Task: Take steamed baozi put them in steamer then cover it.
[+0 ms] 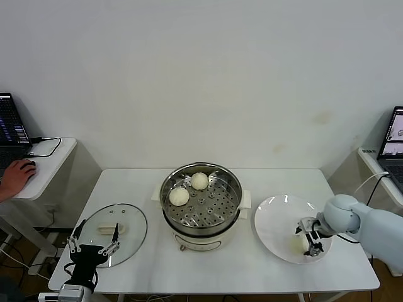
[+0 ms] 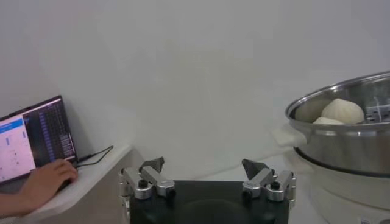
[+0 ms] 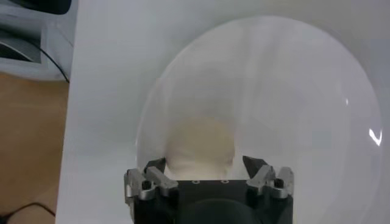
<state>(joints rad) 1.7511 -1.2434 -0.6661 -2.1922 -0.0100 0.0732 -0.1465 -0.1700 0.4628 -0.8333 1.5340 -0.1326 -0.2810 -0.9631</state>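
Baozi between right pincer tips.

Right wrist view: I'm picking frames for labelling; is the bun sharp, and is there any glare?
Right wrist view: the creamy-white round dough bun looks soft and blurred between the right gripper's fingers; a small glare spot sits on the flat white plate's rim. Head view: evenly lit.

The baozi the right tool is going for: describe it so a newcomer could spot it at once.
Start at the steamer in the middle of the table, then look to the white plate on its right. The baozi lies on the plate's near right part, between the fingers of the right tool. It is the only bun outside the steamer; the other two sit in the basket.
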